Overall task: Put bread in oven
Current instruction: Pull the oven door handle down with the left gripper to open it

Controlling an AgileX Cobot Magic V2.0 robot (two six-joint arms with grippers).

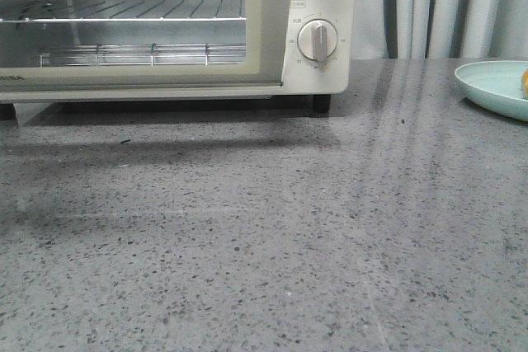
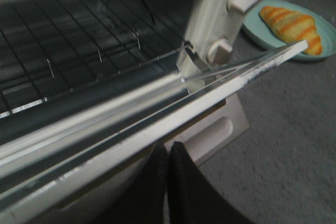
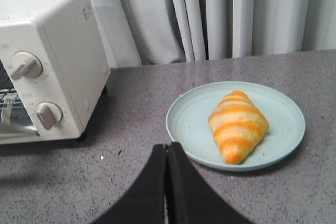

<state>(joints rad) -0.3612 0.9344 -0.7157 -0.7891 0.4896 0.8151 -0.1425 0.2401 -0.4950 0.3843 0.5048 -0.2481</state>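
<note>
The bread (image 3: 237,126), golden-brown with pale stripes, lies on a pale green plate (image 3: 184,124); it also shows in the left wrist view (image 2: 291,24). The cream-white oven (image 1: 276,30) stands at the back left with its glass door (image 2: 157,114) partly open and the wire rack (image 2: 79,51) showing inside. My left gripper (image 2: 168,146) is shut, its tips right against the door's front edge, with nothing seen between them. My right gripper (image 3: 167,146) is shut and empty, its tips just short of the plate's near rim. Neither gripper shows clearly in the front view.
The plate (image 1: 495,88) sits at the far right of the grey speckled countertop (image 1: 264,228), right of the oven. The oven's dials (image 1: 318,40) face forward. Grey curtains (image 3: 236,14) hang behind the counter.
</note>
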